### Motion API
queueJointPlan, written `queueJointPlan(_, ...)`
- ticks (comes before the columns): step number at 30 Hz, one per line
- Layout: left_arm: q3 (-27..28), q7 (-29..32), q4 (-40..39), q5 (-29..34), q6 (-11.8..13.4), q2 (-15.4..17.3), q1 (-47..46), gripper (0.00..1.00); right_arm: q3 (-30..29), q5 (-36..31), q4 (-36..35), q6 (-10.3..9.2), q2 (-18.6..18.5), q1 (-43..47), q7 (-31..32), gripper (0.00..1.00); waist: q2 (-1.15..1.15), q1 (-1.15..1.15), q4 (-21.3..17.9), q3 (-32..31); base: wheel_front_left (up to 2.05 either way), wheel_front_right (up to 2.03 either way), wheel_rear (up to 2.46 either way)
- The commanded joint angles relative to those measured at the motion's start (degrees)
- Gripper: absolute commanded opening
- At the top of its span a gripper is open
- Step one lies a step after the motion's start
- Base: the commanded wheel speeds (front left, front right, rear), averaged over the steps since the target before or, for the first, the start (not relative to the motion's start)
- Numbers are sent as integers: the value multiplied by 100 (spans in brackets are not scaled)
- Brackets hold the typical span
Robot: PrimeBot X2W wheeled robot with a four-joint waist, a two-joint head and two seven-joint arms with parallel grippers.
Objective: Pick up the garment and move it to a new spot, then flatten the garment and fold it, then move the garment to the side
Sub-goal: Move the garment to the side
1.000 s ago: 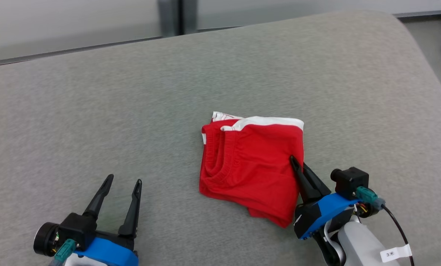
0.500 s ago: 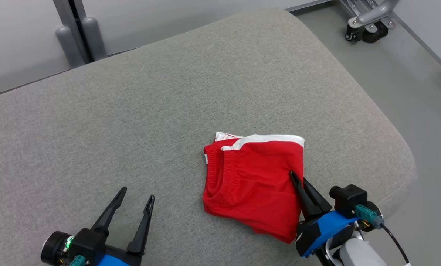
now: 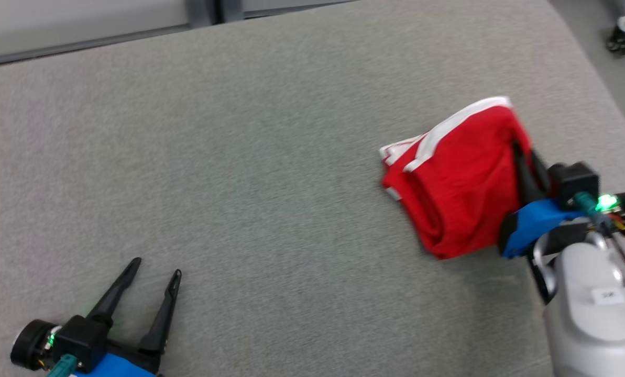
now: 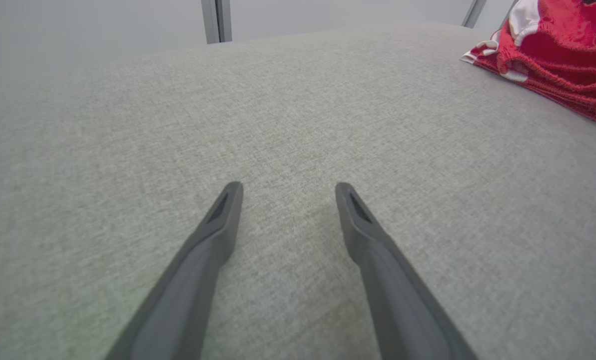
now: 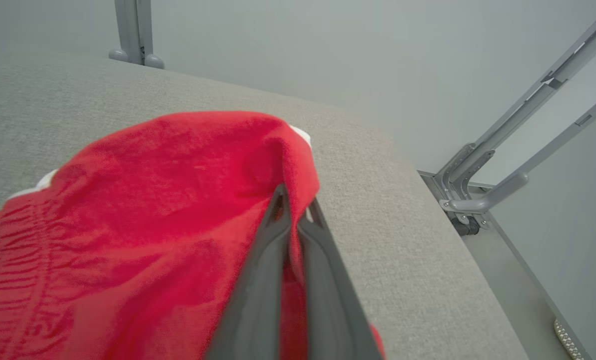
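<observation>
the desk [image 3: 239, 157] is the broadest thing here, a padded slab with rounded corners under grey woven cloth, smooth enough, i judge, for fabric to slide without snagging. toward its right edge lies the garment [image 3: 459, 178], red shorts by the look of them, in a plush knit with white trim and a ribbed elastic waistband, folded into a thick bundle. its right side rises like a tent where the right gripper [image 3: 519, 149] has its jaws closed on the cloth; the lower folds seem to rest on the desk. pinching one edge lets the whole fold travel together, likely for moving it aside. the left gripper [image 3: 155, 266] hovers low at the near left, well apart, jaws spread wide and empty, out of the way.
</observation>
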Motion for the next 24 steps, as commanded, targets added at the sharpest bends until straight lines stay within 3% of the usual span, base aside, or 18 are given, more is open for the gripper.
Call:
queueJointPlan(1,41,-24,-47,-58,-7,102,-148,100,-445,-383,-129,-2,-26,-217,170,0,0,-1,452,418,0,0,0)
queueJointPlan(6,50,-18,-134,-194,-6,309,-288,100,-1559,-1215,-573,-3,-29,-508,581,0,0,-1,782,770,0,0,0)
queueJointPlan(15,89,17,-240,-335,8,569,-468,100,-2989,-1921,-1372,-3,-34,-818,947,0,0,-1,1087,1263,0,0,0)
queueJointPlan(16,90,22,-239,-342,9,577,-475,100,-3120,-1979,-1382,-4,-36,-860,972,44,0,-1,1101,1289,0,0,0)
queueJointPlan(17,85,25,-241,-349,13,589,-482,100,-3256,-1980,-1394,-3,-30,-925,938,100,0,-1,1115,1313,0,0,0)
queueJointPlan(24,123,29,-189,-387,14,481,-567,100,-3499,-2026,-1044,-3,-26,-1404,129,100,0,-1,1150,1220,0,0,0)
